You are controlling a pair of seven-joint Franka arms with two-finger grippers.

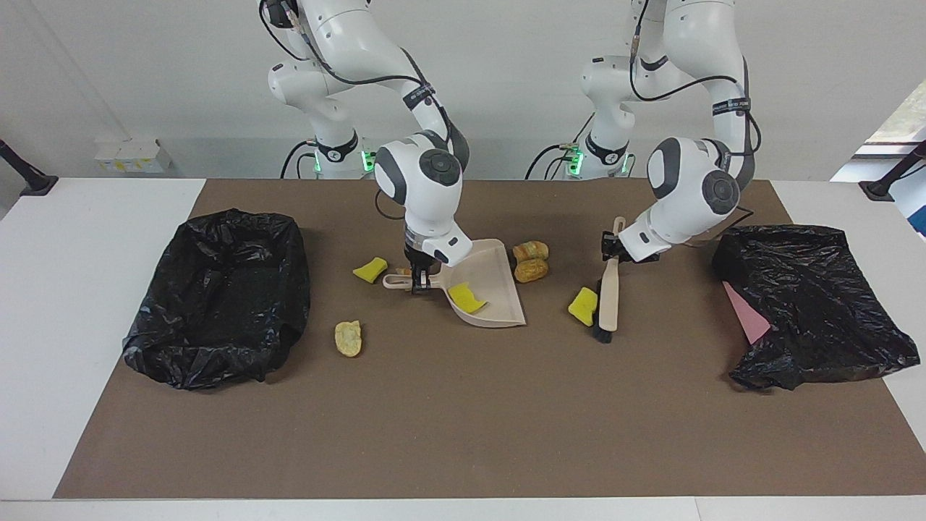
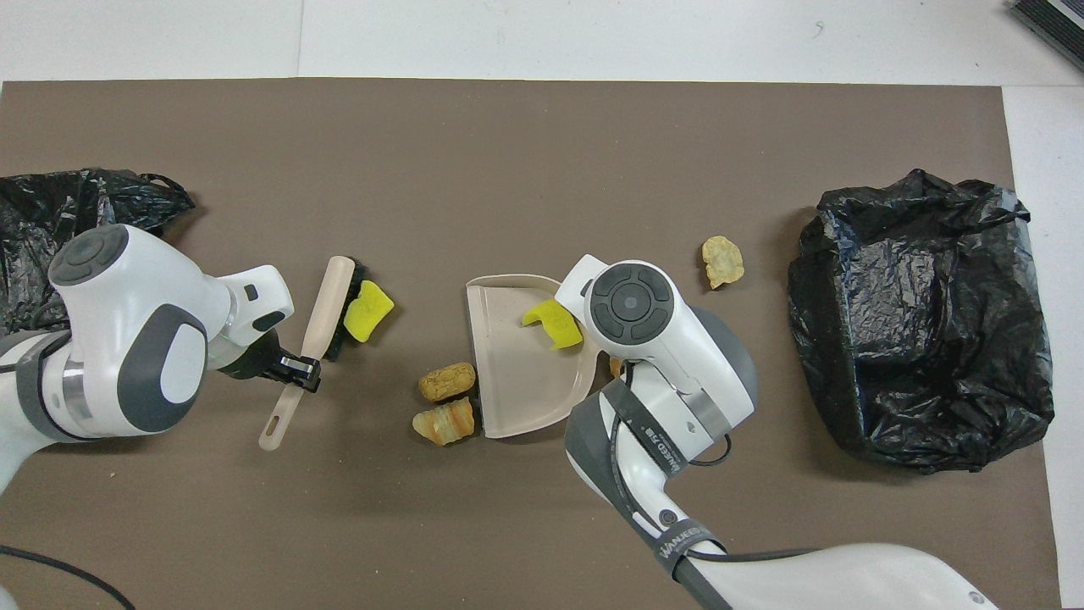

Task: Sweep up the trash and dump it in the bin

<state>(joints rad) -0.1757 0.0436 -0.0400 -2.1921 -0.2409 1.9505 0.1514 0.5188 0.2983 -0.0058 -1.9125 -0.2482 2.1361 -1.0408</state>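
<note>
Wall: plain white, running straight along the robots' end of the table (image 1: 87, 239).
Table: white top, mostly covered by a brown mat (image 1: 463, 420) whose edges leave white margins showing at both ends and along the edge farthest from the robots.
Socket box: a small white box with yellow labels (image 1: 129, 154) sits low on the wall, toward the right arm's end.
Stands: a black angled post (image 1: 25, 174) at the table corner on that end, and another (image 1: 893, 177) at the left arm's end.
Window: a bright pane (image 1: 904, 119) at the left arm's end.
Light: even, soft, with faint shadows on the mat.
</note>
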